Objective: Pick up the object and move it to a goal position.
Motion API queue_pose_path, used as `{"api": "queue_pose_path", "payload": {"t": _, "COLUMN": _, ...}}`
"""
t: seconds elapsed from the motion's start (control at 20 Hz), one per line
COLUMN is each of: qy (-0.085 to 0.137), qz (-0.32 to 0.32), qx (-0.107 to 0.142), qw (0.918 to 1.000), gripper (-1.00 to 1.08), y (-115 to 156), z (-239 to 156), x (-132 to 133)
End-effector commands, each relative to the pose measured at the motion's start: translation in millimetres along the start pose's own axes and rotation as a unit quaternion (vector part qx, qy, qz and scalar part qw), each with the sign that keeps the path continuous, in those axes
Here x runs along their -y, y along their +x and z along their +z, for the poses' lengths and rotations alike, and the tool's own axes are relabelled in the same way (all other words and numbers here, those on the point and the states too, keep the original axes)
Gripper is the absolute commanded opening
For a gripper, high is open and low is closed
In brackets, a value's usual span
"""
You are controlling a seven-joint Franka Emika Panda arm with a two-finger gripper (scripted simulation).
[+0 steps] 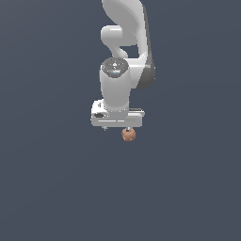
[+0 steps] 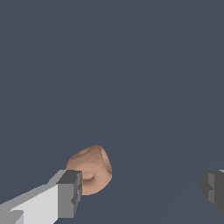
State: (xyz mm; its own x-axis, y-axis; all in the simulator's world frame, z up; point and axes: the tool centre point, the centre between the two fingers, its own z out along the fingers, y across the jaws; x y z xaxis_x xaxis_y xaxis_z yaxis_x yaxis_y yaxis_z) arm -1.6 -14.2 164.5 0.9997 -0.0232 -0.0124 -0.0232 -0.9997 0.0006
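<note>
The object (image 1: 128,134) is a small lumpy orange-brown blob just under the white gripper bar, toward the exterior view's right end of it. The wrist view shows the object (image 2: 92,168) close against one dark fingertip (image 2: 70,192), which covers part of it. The other fingertip (image 2: 214,187) stands far off across a wide gap. My gripper (image 2: 142,190) is open, and whether the near pad touches the object I cannot tell. In the exterior view the gripper (image 1: 116,128) hangs straight down from the white arm, its fingers mostly hidden behind the bar.
Only a plain dark grey-blue surface (image 1: 56,188) shows all around. The arm's upper links (image 1: 124,28) rise behind the hand in the exterior view.
</note>
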Motion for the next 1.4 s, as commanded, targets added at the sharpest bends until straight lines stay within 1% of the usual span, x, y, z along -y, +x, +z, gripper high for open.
{"api": "queue_pose_path", "payload": {"t": 0.0, "qy": 0.0, "qz": 0.0, "qx": 0.0, "qw": 1.0, "gripper": 1.0, "y": 0, "z": 0, "x": 0}}
{"api": "queue_pose_path", "payload": {"t": 0.4, "qy": 0.011, "qz": 0.009, "qx": 0.009, "qw": 0.9999, "gripper": 1.0, "y": -1, "z": 1, "x": -10}}
{"api": "queue_pose_path", "payload": {"t": 0.75, "qy": 0.01, "qz": 0.001, "qx": 0.008, "qw": 0.9999, "gripper": 1.0, "y": -2, "z": 4, "x": -7}}
{"api": "queue_pose_path", "payload": {"t": 1.1, "qy": 0.006, "qz": -0.05, "qx": 0.005, "qw": 0.9987, "gripper": 1.0, "y": -13, "z": 23, "x": 9}}
{"api": "queue_pose_path", "payload": {"t": 1.35, "qy": 0.002, "qz": -0.118, "qx": 0.0, "qw": 0.9931, "gripper": 1.0, "y": -29, "z": 47, "x": 30}}
